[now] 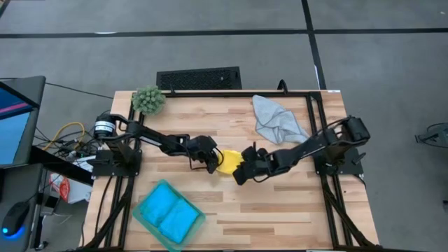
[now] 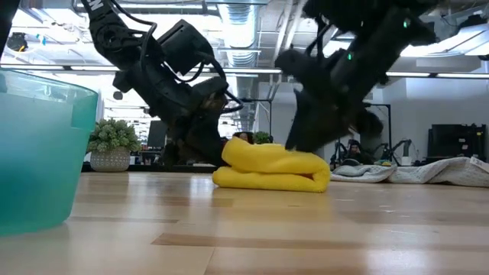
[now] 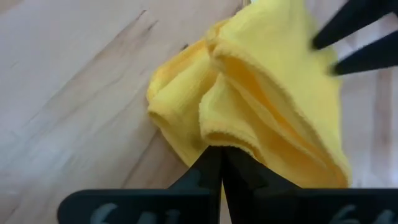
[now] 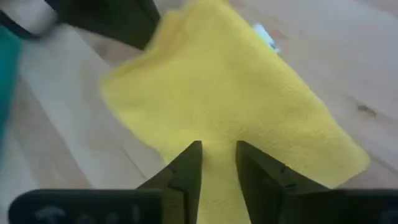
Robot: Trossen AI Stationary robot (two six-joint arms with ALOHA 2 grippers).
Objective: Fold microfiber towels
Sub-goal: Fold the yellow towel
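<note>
- Yellow microfiber towel (image 1: 229,162) folded at mid-surface, between both end effectors.
- Left end effector (image 1: 211,165) pinched closed on towel's edge — fold layers fanned just beyond its fingertips.
- Right end effector (image 4: 217,163) narrowly parted, fingers over the yellow cloth; grip unclear.
- Grey towel (image 1: 277,120) crumpled at far right; blue towels (image 1: 168,213) inside teal bin (image 1: 142,222), near left.

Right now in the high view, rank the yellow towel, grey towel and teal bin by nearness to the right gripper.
1. Yellow towel, at the right gripper, mid-table.
2. Grey towel, far right side.
3. Teal bin, near left corner.
</note>
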